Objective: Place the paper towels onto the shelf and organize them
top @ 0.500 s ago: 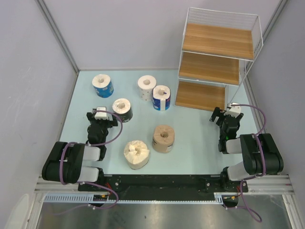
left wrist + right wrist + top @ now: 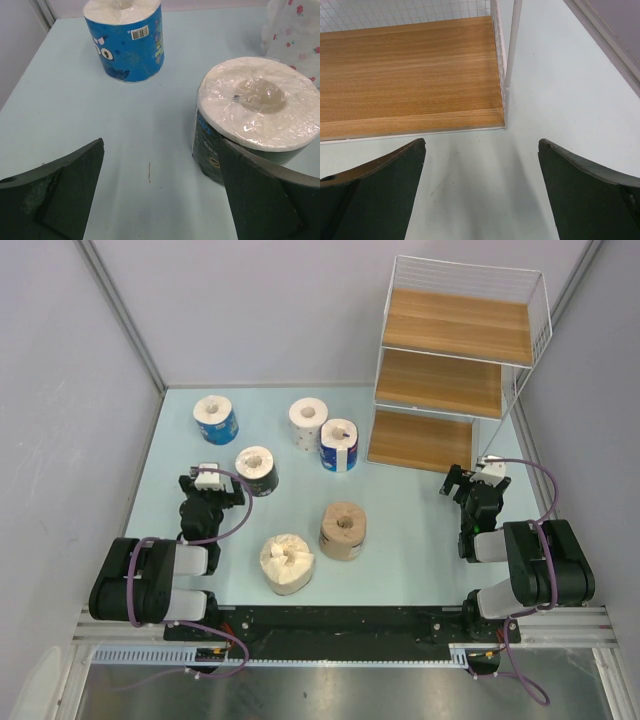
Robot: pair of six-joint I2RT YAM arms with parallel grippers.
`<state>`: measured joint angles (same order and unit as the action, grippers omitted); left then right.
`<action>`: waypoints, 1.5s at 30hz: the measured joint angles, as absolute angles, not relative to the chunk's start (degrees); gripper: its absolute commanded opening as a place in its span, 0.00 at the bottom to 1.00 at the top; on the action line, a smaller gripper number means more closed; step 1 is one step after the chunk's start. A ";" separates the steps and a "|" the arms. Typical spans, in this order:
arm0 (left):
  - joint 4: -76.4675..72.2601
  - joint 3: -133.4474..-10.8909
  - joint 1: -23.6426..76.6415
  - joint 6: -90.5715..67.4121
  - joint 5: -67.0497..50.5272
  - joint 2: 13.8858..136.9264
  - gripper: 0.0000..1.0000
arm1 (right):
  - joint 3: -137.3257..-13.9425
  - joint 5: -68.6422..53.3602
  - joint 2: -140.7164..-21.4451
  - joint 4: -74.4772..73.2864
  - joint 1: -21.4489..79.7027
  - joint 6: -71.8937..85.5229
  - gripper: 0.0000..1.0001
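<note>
- At the far right corner of the desk (image 2: pixel 420 540), the shelf (image 2: pixel 455 360) is stood.
- All six rolls are set upright on the desk, left of the shelf.
- The first blue roll (image 2: pixel 216 419) is seen near the far left corner. The speckled roll (image 2: pixel 308 423) and the second blue roll (image 2: pixel 339 444) are placed just beside each other towards the middle of the far edge.
- The dark roll (image 2: pixel 257 470) is found mid-left. The tan-brown roll (image 2: pixel 343 530) and the cream roll (image 2: pixel 287 562) are set closer to the near edge.
- The left end effector (image 2: pixel 210 483) is held spread and low, with the dark roll just ahead on its right, untouched.
- The right end effector (image 2: pixel 478 478) is likewise spread, nothing being gripped, and is faced towards the near right corner of the lowest board (image 2: pixel 410 75).
</note>
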<state>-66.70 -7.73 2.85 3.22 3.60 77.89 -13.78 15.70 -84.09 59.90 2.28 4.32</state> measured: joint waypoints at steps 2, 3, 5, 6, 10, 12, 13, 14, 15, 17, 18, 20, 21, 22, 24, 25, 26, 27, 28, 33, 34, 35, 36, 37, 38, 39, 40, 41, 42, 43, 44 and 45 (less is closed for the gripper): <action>-66.63 -7.73 2.83 3.05 3.33 77.89 1.00 | -13.78 15.70 -84.09 59.90 2.28 4.32 1.00; -66.65 -7.73 2.83 3.01 3.29 77.89 1.00 | -13.78 15.70 -84.09 59.90 2.28 4.32 1.00; -66.61 -7.73 2.81 2.94 3.33 77.89 1.00 | -13.78 15.70 -84.09 59.90 2.28 4.32 1.00; -66.61 -7.73 2.81 2.92 3.33 77.89 1.00 | -13.78 15.70 -84.09 59.90 2.28 4.32 0.99; -66.57 -7.73 2.81 2.76 3.97 77.89 1.00 | -13.78 15.70 -84.09 59.90 2.28 4.32 1.00; -66.70 -7.73 2.81 2.33 4.91 77.87 1.00 | -13.78 15.70 -84.09 59.90 2.28 4.32 1.00; -66.72 -7.73 2.81 2.26 5.26 77.87 1.00 | -13.78 15.70 -84.09 59.90 2.28 4.32 1.00; -66.72 -7.73 2.81 1.98 5.63 77.87 1.00 | -13.78 15.70 -84.09 59.90 2.28 4.29 1.00; -66.74 -7.73 2.81 1.89 5.87 77.87 1.00 | -13.78 15.70 -84.09 59.90 2.31 4.27 1.00; -66.72 -7.73 2.81 1.74 5.76 77.84 1.00 | -13.91 15.86 -83.55 58.67 3.07 3.77 1.00; -66.70 -7.73 2.81 1.76 5.54 77.84 1.00 | -14.04 15.92 -82.83 57.56 3.53 3.44 1.00; -66.63 -7.75 2.76 1.89 4.58 77.84 1.00 | -14.39 16.88 -79.64 54.65 5.45 2.33 1.00; -66.61 -7.75 2.74 1.91 4.23 77.84 1.00 | -14.59 17.63 -77.54 53.36 6.55 1.69 1.00; -66.61 -7.75 2.74 1.91 4.01 77.82 1.00 | -14.85 18.61 -75.00 51.75 7.68 1.37 1.00; -66.57 -7.75 2.70 1.93 3.73 77.82 1.00 | -15.53 20.47 -69.45 48.84 9.78 2.11 1.00; -66.57 -7.75 2.70 1.91 3.66 77.82 1.00 | -15.86 20.82 -67.13 47.55 10.35 2.87 1.00; -66.54 -7.75 2.70 1.93 3.60 77.82 1.00 | -16.36 21.06 -63.70 45.63 10.98 4.47 1.00; -66.54 -7.75 2.70 1.91 3.53 77.82 1.00 | -16.71 21.26 -61.45 44.51 11.33 5.52 1.00; -66.50 -7.75 2.68 1.91 3.29 77.82 1.00 | -17.50 21.67 -58.65 42.04 11.99 7.33 1.00; -66.70 -7.75 1.26 1.83 0.99 77.82 1.00 | -23.83 22.87 -52.21 26.70 15.90 17.52 0.99; -66.74 -7.75 1.04 1.80 0.71 77.82 1.00 | -25.19 22.41 -51.83 23.62 16.56 18.72 1.00; -66.72 -7.75 0.89 1.74 0.54 77.82 1.00 | -26.33 21.71 -51.59 20.95 17.10 19.57 1.00; -66.72 -7.75 0.82 1.72 0.45 77.82 1.00 | -27.53 20.69 -51.40 18.24 17.72 20.40 1.00; -66.74 -7.75 0.84 1.61 0.93 77.82 1.00 | -28.62 19.70 -51.18 15.22 18.48 21.39 1.00; -66.70 -7.73 0.99 1.26 2.09 77.60 1.00 | -29.19 18.70 -51.05 13.13 18.92 22.09 1.00; -66.70 -7.64 1.19 0.93 3.64 77.17 1.00 | -29.65 17.52 -51.03 11.11 19.33 22.59 1.00; -66.52 -7.49 1.56 0.51 5.76 76.29 1.00 | -29.85 16.19 -51.03 9.43 19.57 22.98 1.00; -65.84 -7.44 1.87 0.12 7.73 74.78 1.00 | -29.89 14.96 -51.03 7.81 19.68 23.40 1.00; -65.04 -7.44 2.15 -0.19 9.34 72.93 1.00 | -29.89 13.98 -51.05 6.55 19.70 23.66 1.00; -63.96 -7.53 2.42 -0.49 10.83 70.87 1.00 | -29.89 13.15 -51.07 5.23 19.73 23.97 1.00; -62.22 -7.81 2.61 -0.71 12.19 68.60 1.00 | -29.89 12.29 -51.09 3.60 19.73 24.25 1.00; -60.20 -8.34 2.81 -1.13 13.43 66.50 1.00 | -29.89 11.62 -51.11 2.35 19.73 24.51 1.00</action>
<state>-60.20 -8.34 2.81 -1.13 13.43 66.50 -29.89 11.62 -51.11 2.35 19.73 24.51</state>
